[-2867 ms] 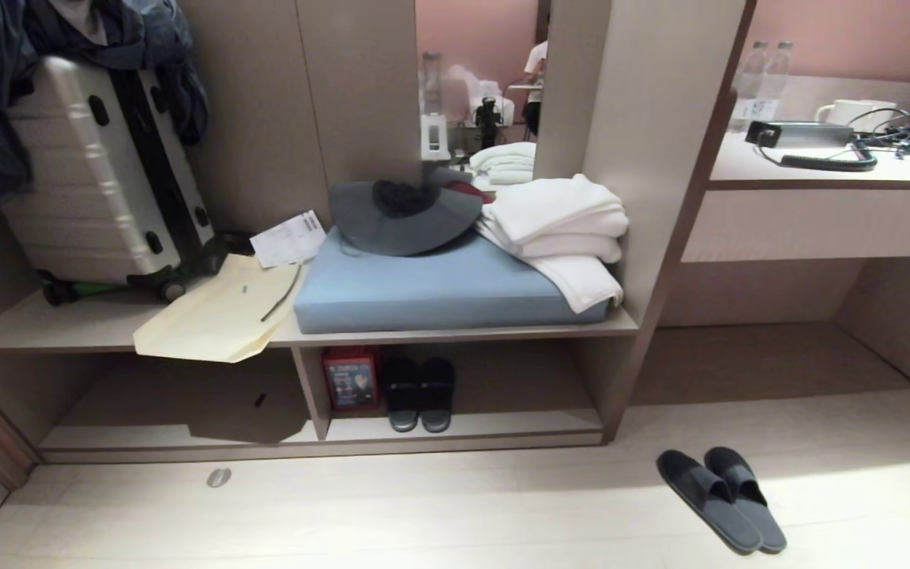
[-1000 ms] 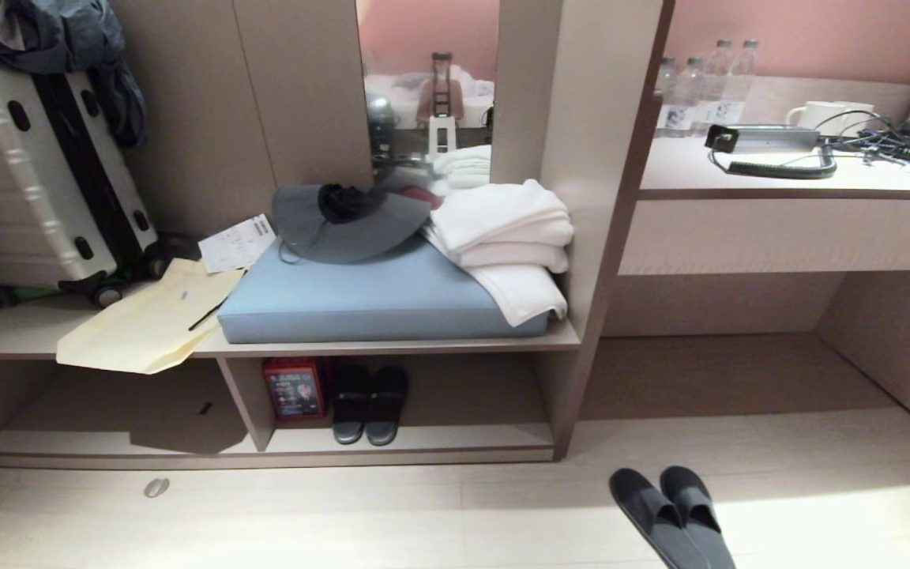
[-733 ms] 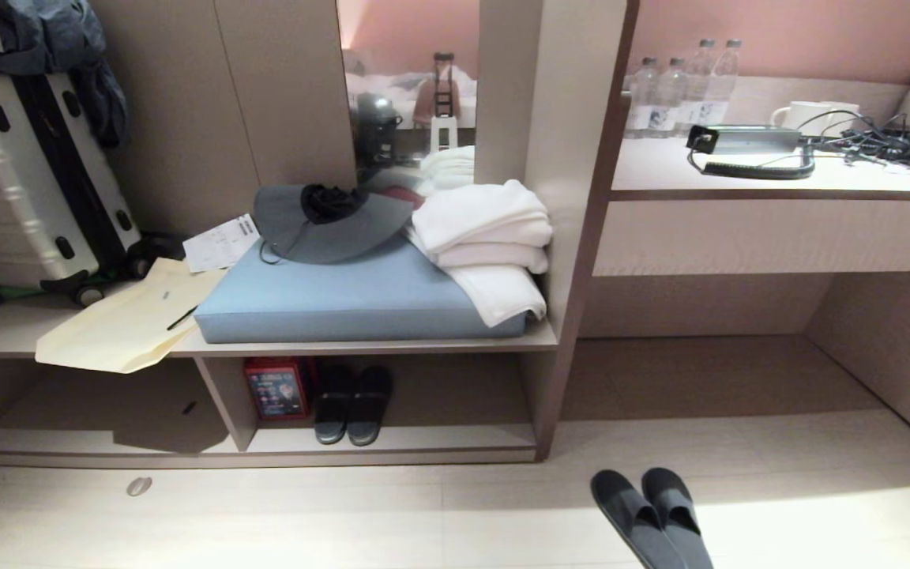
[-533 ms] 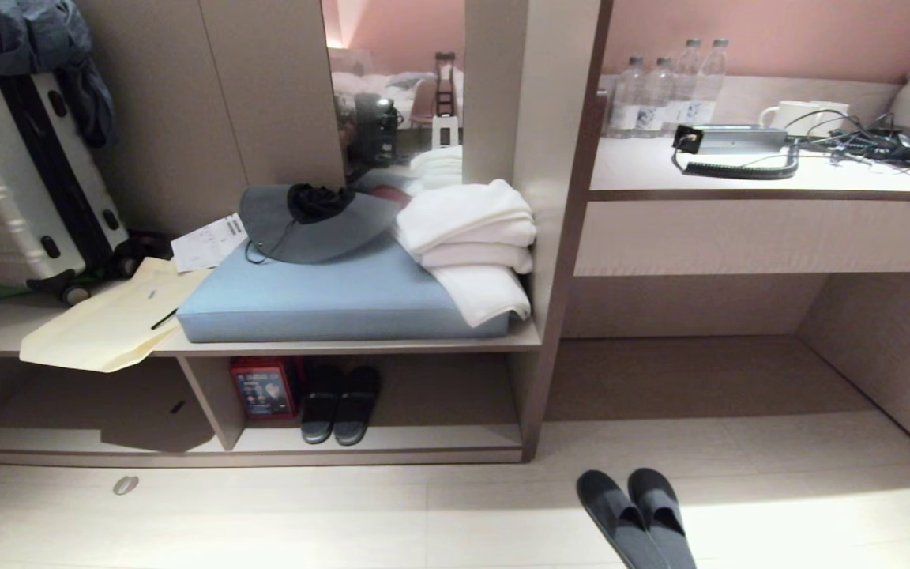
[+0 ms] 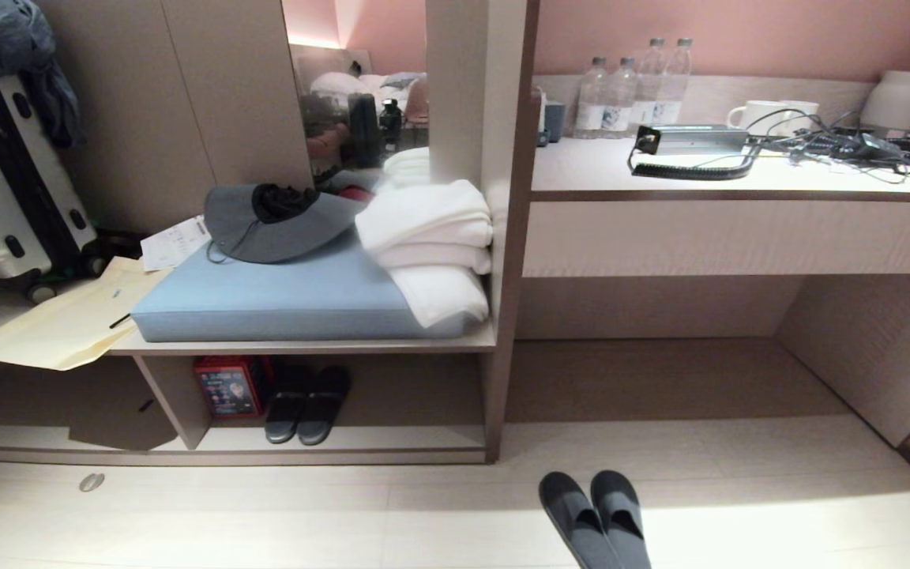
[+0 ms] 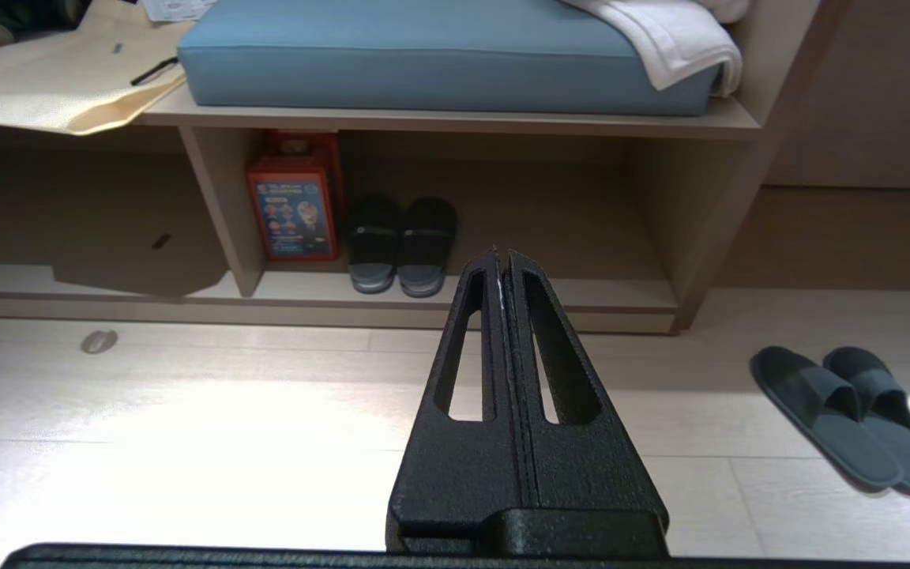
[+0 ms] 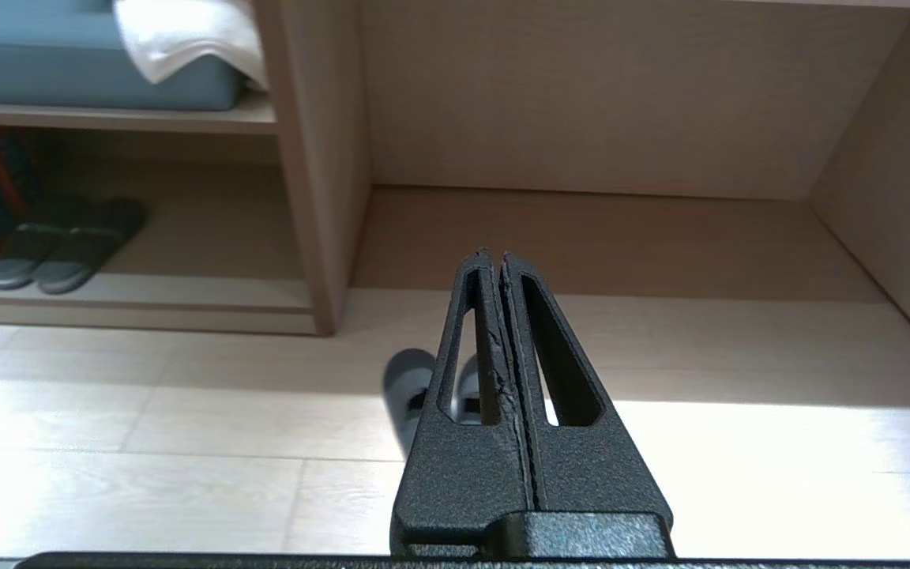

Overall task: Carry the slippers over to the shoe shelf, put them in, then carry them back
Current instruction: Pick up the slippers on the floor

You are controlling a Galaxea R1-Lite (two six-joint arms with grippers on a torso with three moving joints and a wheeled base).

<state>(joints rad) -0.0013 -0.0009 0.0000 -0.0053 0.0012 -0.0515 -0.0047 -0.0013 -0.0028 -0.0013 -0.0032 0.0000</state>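
Note:
The slippers (image 5: 593,514), a long dark blue-grey pair with black bands, lie side by side on the pale floor at the near edge of the head view, right of the shoe shelf (image 5: 392,439). In the left wrist view the slippers (image 6: 846,415) lie far off to the side of my left gripper (image 6: 502,253), which is shut and empty above the floor. My right gripper (image 7: 493,254) is also shut and empty. It hangs over the slippers (image 7: 407,387), hiding most of them. Neither gripper appears in the head view.
Inside the shelf stand another dark pair with grey tips (image 5: 306,403) and a red box (image 5: 227,386) beside the divider (image 5: 167,395). The bench above holds a blue cushion (image 5: 281,296), white towels (image 5: 431,245), a grey hat and a suitcase. A desk (image 5: 739,178) with bottles and cables is at the right.
The whole head view has shifted left, so the camera has moved rightward along the unit. The slippers stay where they were on the floor. Both grippers remain shut.

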